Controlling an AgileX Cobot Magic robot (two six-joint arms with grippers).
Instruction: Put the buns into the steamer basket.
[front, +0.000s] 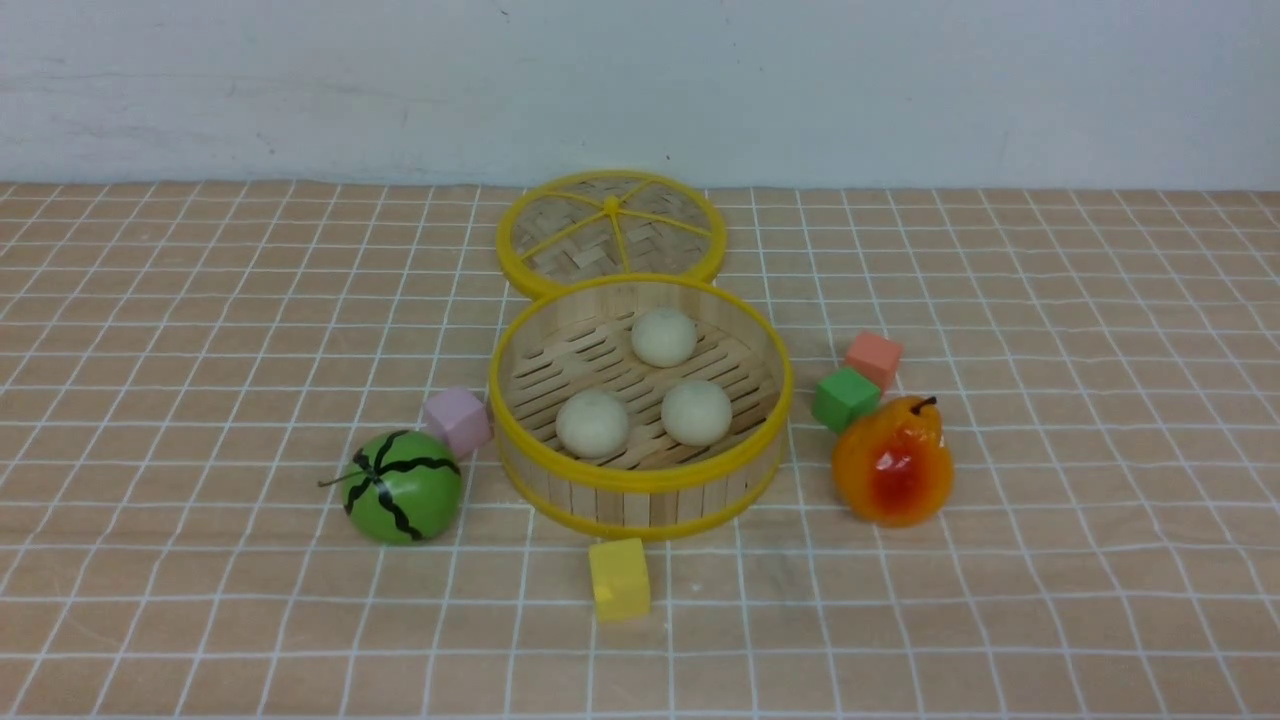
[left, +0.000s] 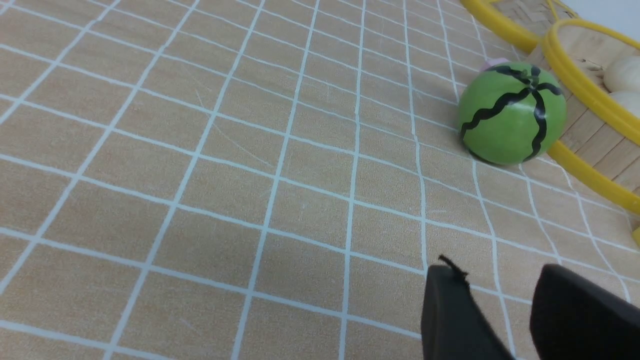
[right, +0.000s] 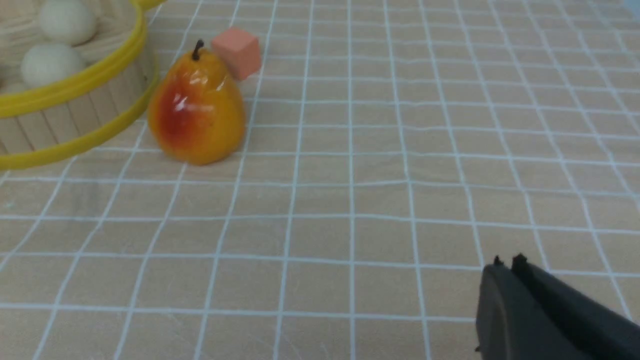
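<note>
Three cream-white buns lie on the slatted floor of the steamer basket (front: 640, 480): one at the back (front: 663, 336), one front left (front: 592, 423), one front right (front: 696, 412). Neither arm shows in the front view. My left gripper (left: 495, 275) hovers over bare cloth, open with nothing between its black fingers, well short of the basket (left: 580, 80), where two buns (left: 622, 75) peek over the rim. The right gripper (right: 506, 262) is shut and empty over bare cloth, far from the basket (right: 65, 90) with two buns (right: 50, 62) showing inside.
The woven lid (front: 611, 232) lies flat behind the basket. A green watermelon ball (front: 402, 487) and pink cube (front: 457, 421) sit left of it, a yellow cube (front: 619, 578) in front, and a pear (front: 892, 462), green cube (front: 845, 398) and salmon cube (front: 873, 359) on the right.
</note>
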